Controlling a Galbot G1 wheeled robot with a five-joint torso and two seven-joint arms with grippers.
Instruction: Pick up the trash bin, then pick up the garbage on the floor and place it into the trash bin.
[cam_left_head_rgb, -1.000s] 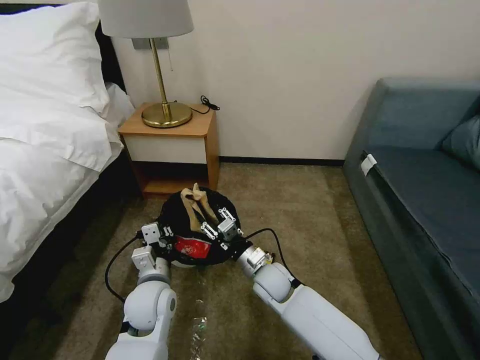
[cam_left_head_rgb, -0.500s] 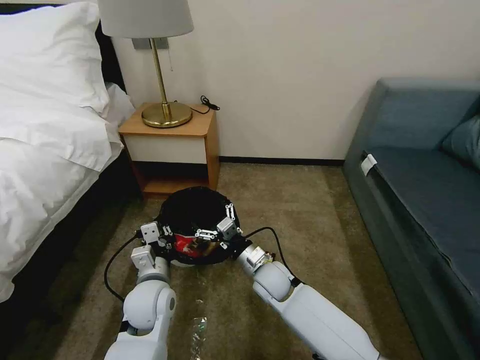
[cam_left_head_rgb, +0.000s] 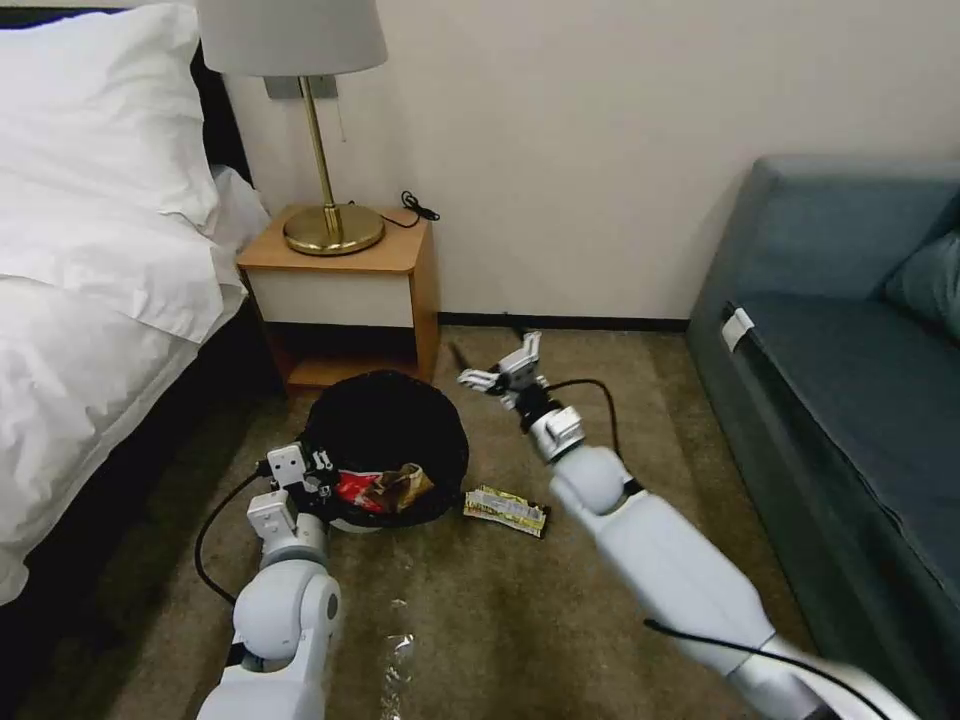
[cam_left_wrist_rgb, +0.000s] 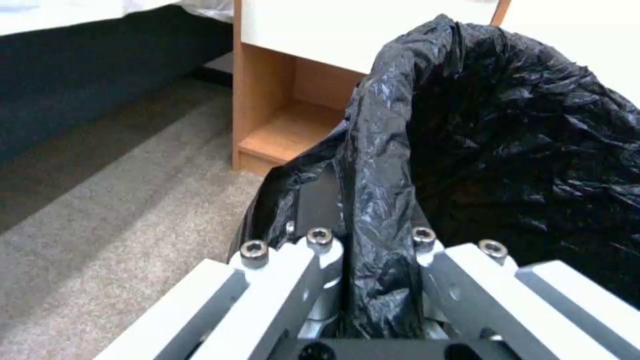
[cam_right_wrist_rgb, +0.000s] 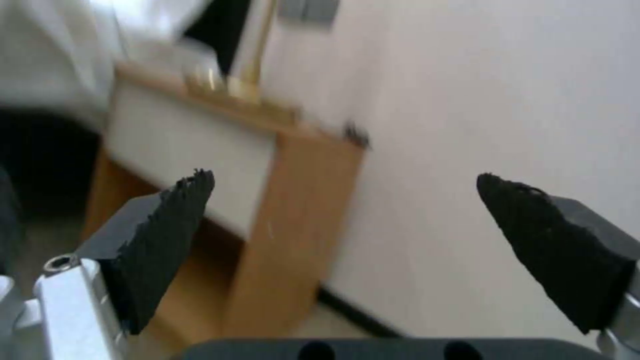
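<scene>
Lying on the carpet (cam_left_head_rgb: 620, 340) just right of the bin (cam_left_head_rgb: 385, 440), with the long axis running left to right and slightly toward the near side: the yellow wrapper (cam_left_head_rgb: 506, 510), probably the next pick. Hovering farther off, beyond the wrapper and raised above the floor, with fingers spread wide and nothing between them: the right gripper (cam_left_head_rgb: 503, 372), clearly the farther one, so needing to come back toward the near side and down. Clamping the bin's near-left rim, fingers pinched narrow on the folded black bag (cam_left_wrist_rgb: 373, 210): the left gripper (cam_left_head_rgb: 300, 470), keeping the bin tilted with its mouth toward the robot. Showing inside the bin at the near edge: a red wrapper (cam_left_head_rgb: 358, 490) and brown paper (cam_left_head_rgb: 405, 483). Lying nearer still, between the two arms: a clear plastic wrapping (cam_left_head_rgb: 397, 660). Bounding the room: a nightstand (cam_left_head_rgb: 340, 290) with a lamp (cam_left_head_rgb: 320, 140) just beyond the bin, a bed (cam_left_head_rgb: 90, 300) at left, a sofa (cam_left_head_rgb: 850, 350) at right, a wall behind.
</scene>
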